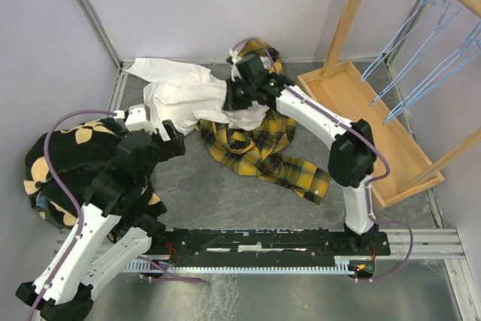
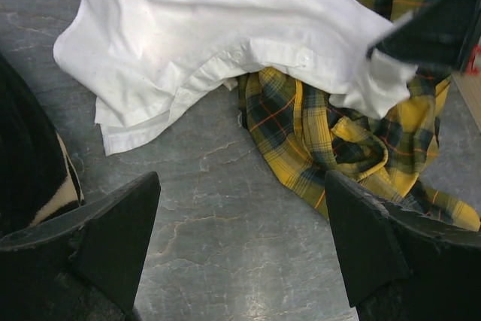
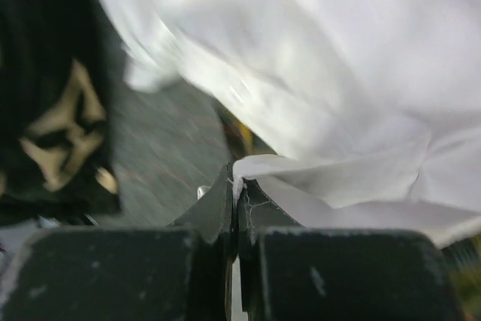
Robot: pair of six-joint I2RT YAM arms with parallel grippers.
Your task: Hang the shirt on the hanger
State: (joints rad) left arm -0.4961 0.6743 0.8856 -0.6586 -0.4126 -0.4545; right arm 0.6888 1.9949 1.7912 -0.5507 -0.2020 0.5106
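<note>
Over crumpled plaid shirt (image 1: 259, 149), right claw (image 3: 234, 183) pinches smooth white garment (image 3: 338, 73).

The left hand (image 2: 242, 180) hovers wide open beside the white garment (image 1: 184, 95), while the outstretched right hand (image 3: 234, 180) pinches that garment's edge.

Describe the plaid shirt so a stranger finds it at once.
Left of the wooden rack, on the middle of the grey table, lies a crumpled yellow and black plaid flannel shirt. A plain white garment covers part of it; only the shirt is checked.
</note>
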